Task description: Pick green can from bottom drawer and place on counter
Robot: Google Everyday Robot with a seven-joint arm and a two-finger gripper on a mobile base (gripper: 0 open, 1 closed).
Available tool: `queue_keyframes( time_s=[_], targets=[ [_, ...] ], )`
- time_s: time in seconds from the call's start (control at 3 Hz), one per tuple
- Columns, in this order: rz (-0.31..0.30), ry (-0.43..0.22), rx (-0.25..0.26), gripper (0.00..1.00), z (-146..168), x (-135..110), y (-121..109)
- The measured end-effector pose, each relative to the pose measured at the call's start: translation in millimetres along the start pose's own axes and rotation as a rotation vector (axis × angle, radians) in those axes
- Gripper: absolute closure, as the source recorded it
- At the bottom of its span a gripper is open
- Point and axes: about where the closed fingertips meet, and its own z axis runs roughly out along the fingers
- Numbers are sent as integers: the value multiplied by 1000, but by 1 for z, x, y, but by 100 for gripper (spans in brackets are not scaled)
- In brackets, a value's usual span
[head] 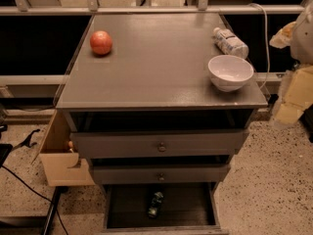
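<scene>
Green can (155, 203) lies in open bottom drawer (188, 207), approx mid-width, on dark floor. Surface (156, 72) carries red fruit (101, 42) back-left, bottle (230, 42) on its side back-right, white bowl (230, 72) front-right. End effector (295, 94) at frame's right edge, beside surface, well apart from can; open vs closed: can't tell.

The gripper (292, 99) hangs at the right edge, just off the tabletop's (156, 77) corner. It is a pale blur cut off by the frame, its shape impossible to make out. Down in the bottom drawer (193, 204) the green can (155, 203) is small and dim, its markings unreadable. The drawer's front runs off the lower edge, and its back is hidden under the middle drawer (160, 174). The bottle's (230, 42) label is too blurred to read.
</scene>
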Motion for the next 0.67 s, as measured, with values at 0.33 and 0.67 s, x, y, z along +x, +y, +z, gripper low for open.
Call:
queue_keyframes(
  time_s=[0.33,0.67],
  targets=[
    [0,0,0,0,0,0,0],
    [19,-14,3,0,5,-1,5]
  ],
)
